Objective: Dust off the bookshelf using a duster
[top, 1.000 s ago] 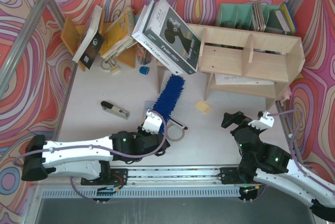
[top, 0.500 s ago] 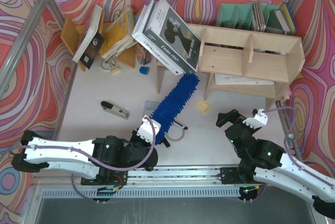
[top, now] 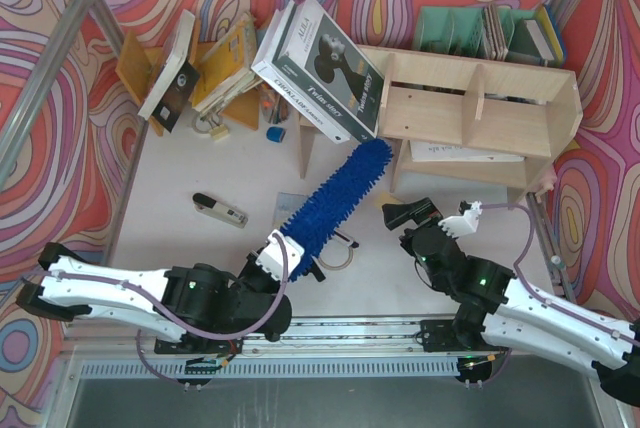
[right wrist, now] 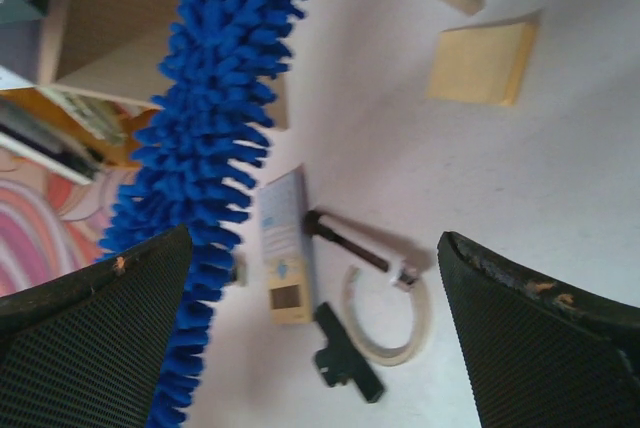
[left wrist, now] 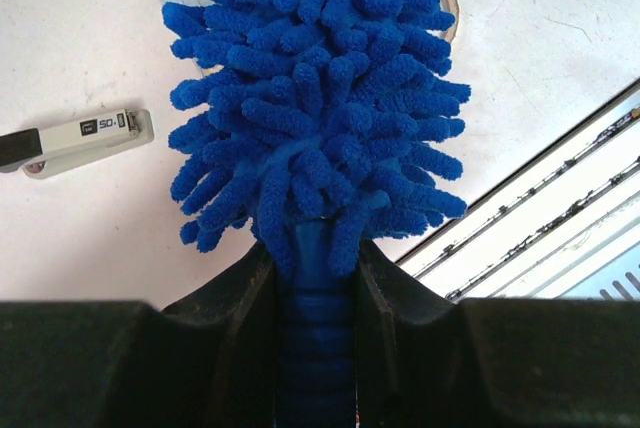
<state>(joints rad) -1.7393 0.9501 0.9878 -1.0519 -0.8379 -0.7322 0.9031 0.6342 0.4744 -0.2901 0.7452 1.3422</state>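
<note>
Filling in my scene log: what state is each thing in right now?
duster: held by its handle, head pointing toward the bookshelf
left gripper: jaws shut on the duster
right gripper: jaws open, empty
bookshelf: standing upright
stapler: closed, lying flat

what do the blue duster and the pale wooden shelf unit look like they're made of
The long bright blue fluffy duster: head looks like soft matte chenille or microfibre, a mass of stubby fuzzy strands; its slim blue handle looks like ribbed plastic. The large pale bookshelf: seemingly unpainted plywood or similar light board, matte, bare wood-coloured panels with thin upright dividers; exact wood unclear.
</note>
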